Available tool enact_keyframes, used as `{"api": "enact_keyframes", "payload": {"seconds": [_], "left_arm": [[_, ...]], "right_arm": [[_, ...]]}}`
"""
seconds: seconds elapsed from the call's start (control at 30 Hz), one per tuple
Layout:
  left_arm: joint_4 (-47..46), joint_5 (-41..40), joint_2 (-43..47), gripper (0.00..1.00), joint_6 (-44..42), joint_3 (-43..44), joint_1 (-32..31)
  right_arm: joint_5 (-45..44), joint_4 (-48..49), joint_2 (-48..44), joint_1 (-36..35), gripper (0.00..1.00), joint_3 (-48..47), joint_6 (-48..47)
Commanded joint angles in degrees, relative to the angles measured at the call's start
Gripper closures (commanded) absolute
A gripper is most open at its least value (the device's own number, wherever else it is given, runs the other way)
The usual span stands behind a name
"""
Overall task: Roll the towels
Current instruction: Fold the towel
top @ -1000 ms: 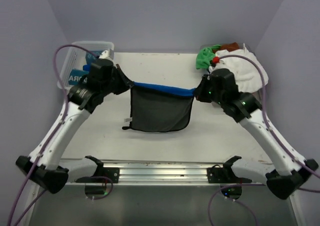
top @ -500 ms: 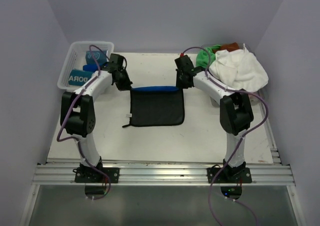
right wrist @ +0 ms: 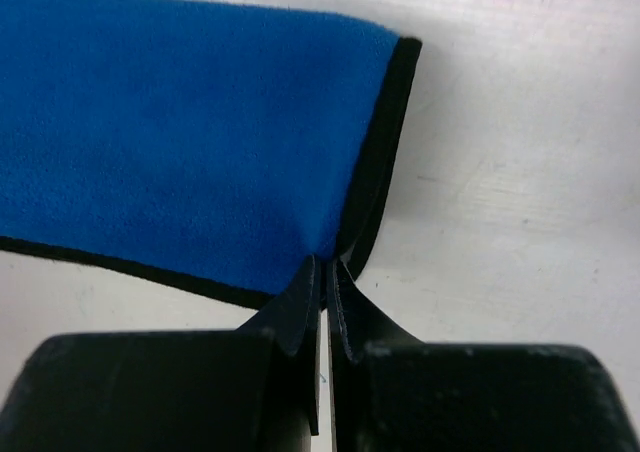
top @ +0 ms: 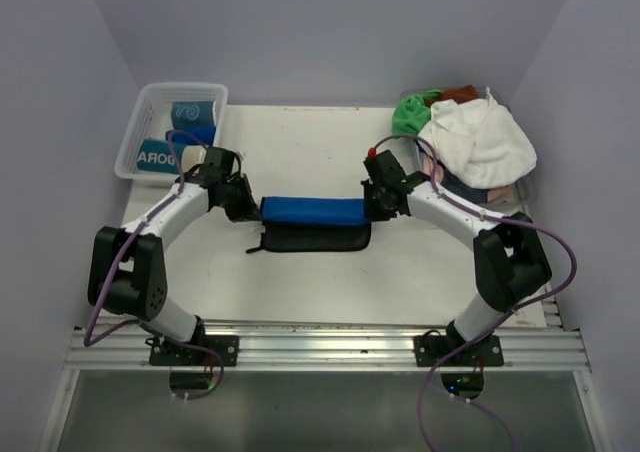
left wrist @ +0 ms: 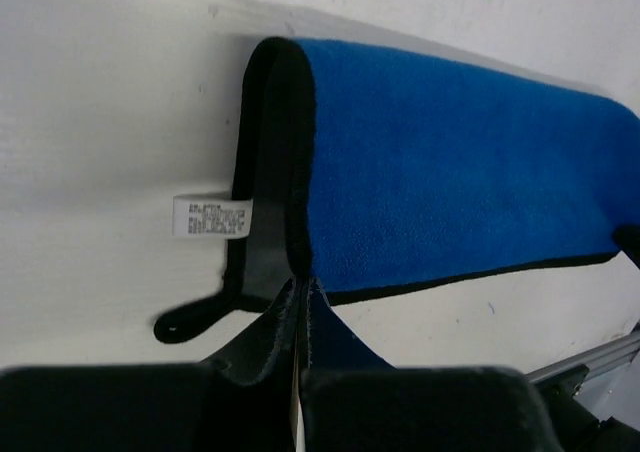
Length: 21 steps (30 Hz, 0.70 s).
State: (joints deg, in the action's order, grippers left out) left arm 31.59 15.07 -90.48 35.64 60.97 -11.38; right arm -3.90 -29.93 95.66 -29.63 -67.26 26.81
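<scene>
- The blue towel (top: 312,210) lies in the middle of the table (top: 300,142), folded into a long strip. The blue side is on top and a black layer peeks out on the near side.
- It looks soft, light and floppy. It should bend easily, but it may sag or come undone if let go.
- The ends are good places to hold it, at the black edge.
- The left gripper (top: 245,204) is pressed together and pinches the left end. A small white tag (left wrist: 211,216) sticks out just beside it.
- The right gripper (top: 375,204) is pressed together too and pinches the right end.
- A clear basket (top: 131,137) sits at the far left with rolled towels (top: 160,155) inside, well apart from the strip.
- A pile at the far right has a white towel (top: 475,142) and a green towel (top: 410,115). There may be more under them, but I cannot tell.
- Nothing lies on the strip, so I think rolling has room.
</scene>
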Motion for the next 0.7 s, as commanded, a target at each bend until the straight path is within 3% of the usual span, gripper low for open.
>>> {"api": "enact_keyframes", "payload": {"seconds": [0.0, 0.23, 0.67], "left_arm": [[-2.94, 1.11, 4.77, 1.0, -0.83, -4.54, -1.89], [-5.92, -0.48, 5.49, 1.0, 1.1, -10.86, -3.3], [-5.58, -4.96, 4.44, 1.0, 0.66, -11.75, -3.3]], "right_arm": [[1.53, 0.4, -3.98, -0.87, 1.0, 3.54, 0.61], [2.14, 2.16, -5.04, -2.36, 1.0, 8.72, 2.2], [-0.58, 3.74, -4.52, -3.24, 1.0, 10.22, 2.64]]}}
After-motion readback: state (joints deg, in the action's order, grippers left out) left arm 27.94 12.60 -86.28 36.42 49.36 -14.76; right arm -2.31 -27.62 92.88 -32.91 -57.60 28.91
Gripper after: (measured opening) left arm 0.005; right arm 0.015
